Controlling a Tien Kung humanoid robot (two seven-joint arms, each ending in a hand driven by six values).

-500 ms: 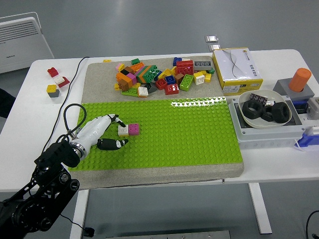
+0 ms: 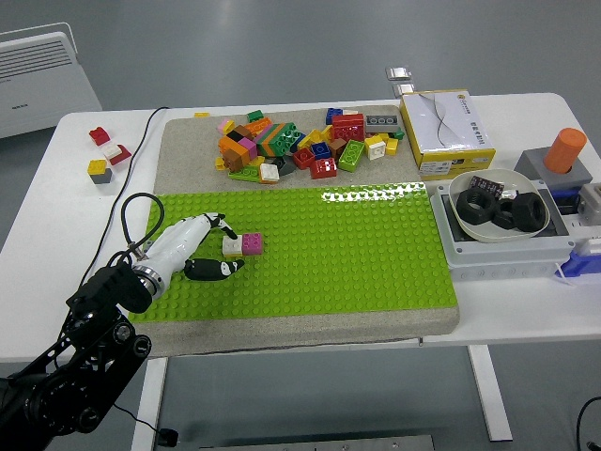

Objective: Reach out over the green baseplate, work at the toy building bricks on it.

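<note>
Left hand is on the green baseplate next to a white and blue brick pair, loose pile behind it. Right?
Not quite: in the head view the pair by the left hand on the green studded baseplate is white and pink, not blue. The loose brick pile does lie behind.
</note>
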